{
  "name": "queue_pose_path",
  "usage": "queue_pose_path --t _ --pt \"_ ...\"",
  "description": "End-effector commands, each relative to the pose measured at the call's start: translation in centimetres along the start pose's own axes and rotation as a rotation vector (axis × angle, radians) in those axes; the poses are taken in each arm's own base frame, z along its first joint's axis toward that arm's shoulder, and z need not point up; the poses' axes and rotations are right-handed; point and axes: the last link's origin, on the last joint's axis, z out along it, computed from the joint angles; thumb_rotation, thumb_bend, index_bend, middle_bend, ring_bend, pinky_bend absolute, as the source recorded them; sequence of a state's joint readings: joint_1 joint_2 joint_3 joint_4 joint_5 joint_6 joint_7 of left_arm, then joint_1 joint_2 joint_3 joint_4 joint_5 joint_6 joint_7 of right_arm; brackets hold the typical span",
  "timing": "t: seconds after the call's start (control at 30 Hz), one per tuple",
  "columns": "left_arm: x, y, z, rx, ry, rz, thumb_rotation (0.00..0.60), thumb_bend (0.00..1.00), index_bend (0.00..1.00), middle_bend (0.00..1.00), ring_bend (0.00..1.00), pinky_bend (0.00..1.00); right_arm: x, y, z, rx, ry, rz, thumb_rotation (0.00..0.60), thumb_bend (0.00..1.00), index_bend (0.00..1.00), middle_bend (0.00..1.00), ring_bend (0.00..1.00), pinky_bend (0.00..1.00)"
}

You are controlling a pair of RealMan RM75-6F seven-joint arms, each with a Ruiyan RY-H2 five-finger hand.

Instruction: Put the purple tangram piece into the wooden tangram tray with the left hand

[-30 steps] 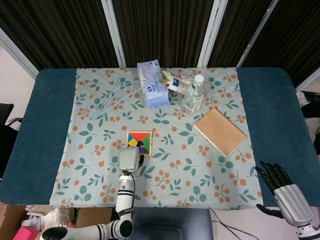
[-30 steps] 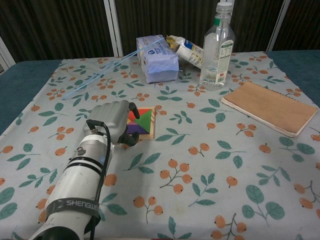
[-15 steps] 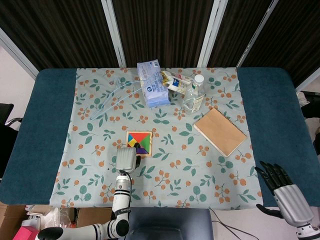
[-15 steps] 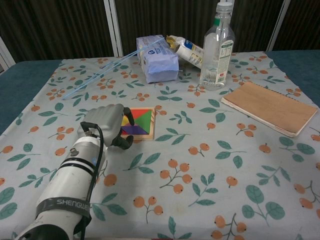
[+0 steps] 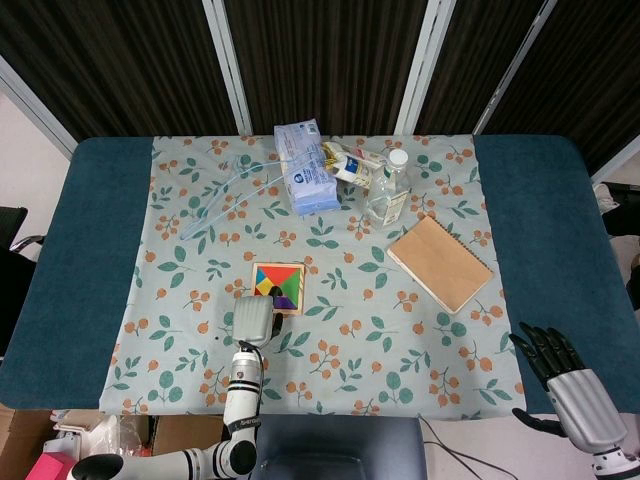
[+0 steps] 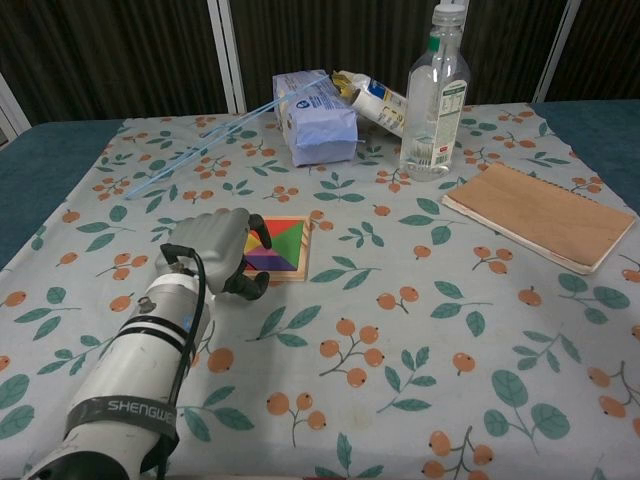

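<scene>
1. Left hand (image 6: 213,247) sits on the floral cloth just beside the near-left edge of the wooden tangram tray (image 6: 278,247). Its fingers (image 6: 247,285) are curled inward with nothing visibly in them; they look clenched, not grasping.
2. Purple tangram piece (image 6: 261,262) lies along the tray's near edge, level with the other coloured pieces, so placement looks done. Head view shows the same: purple piece (image 5: 285,300) at the tray's near edge, tray (image 5: 278,285) just beyond the left hand (image 5: 254,318).
3. Hand likely stays low and close because it only just let go; fingertips near the tray rim could nudge it.
4. Right hand (image 5: 570,385) hangs off the table's near-right corner, fingers spread, holding nothing, idle since the task is left-hand only.
</scene>
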State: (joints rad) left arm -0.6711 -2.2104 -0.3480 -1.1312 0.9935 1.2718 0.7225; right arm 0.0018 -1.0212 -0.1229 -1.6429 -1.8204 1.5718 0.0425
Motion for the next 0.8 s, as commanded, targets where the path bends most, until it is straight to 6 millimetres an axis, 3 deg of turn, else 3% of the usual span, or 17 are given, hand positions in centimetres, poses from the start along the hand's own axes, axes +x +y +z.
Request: queue_pose_path --t 0.03,0.27,0.4,0.47,0.57,0.63,0.7,0.8 --pt "0.1 -0.1 0.0 -0.003 0.000 0.000 0.600 0.39 0.22 1.00 1.00 1.00 0.0 0.0 0.0 -0.001 0.000 0.000 0.600 0.16 0.00 0.00 0.00 0.00" --pt "1.8 -0.4 -1.0 -0.075 0.030 -0.041 0.600 0.39 0.16 1.00 1.00 1.00 -0.1 -0.1 -0.1 0.004 -0.001 -0.010 0.600 0.16 0.00 0.00 0.00 0.00" --pt "4.3 -2.7 -3.5 -0.189 0.082 -0.045 0.600 0.38 0.15 0.93 0.99 1.00 -0.1 0.0 -0.1 -0.001 0.000 -0.015 0.600 0.16 0.00 0.00 0.00 0.00" --pt "5.7 -5.5 -5.3 -0.232 0.084 -0.041 0.600 0.38 0.14 0.76 0.82 0.87 -0.1 -0.1 -0.1 -0.002 0.000 -0.016 0.600 0.16 0.00 0.00 0.00 0.00" --pt "7.5 -10.0 -7.8 -0.251 0.087 -0.047 0.600 0.38 0.11 0.45 0.42 0.50 -0.2 -0.1 -0.2 -0.006 0.002 -0.020 0.600 0.16 0.00 0.00 0.00 0.00" --pt "8.6 -13.9 -10.0 -0.240 0.085 -0.087 0.600 0.38 0.09 0.30 0.24 0.31 -0.3 -0.2 -0.1 -0.008 0.003 -0.025 0.600 0.16 0.00 0.00 0.00 0.00" --pt "9.0 -17.5 -12.3 -0.230 0.063 -0.131 0.600 0.38 0.08 0.20 0.13 0.21 -0.5 -0.4 0.0 -0.011 0.002 -0.032 0.600 0.16 0.00 0.00 0.00 0.00" --pt "8.6 -22.0 -15.5 -0.225 -0.026 -0.161 0.600 0.38 0.07 0.10 0.04 0.14 -1.0 -0.7 0.4 -0.020 -0.008 -0.045 0.600 0.16 0.00 0.00 0.00 0.00"
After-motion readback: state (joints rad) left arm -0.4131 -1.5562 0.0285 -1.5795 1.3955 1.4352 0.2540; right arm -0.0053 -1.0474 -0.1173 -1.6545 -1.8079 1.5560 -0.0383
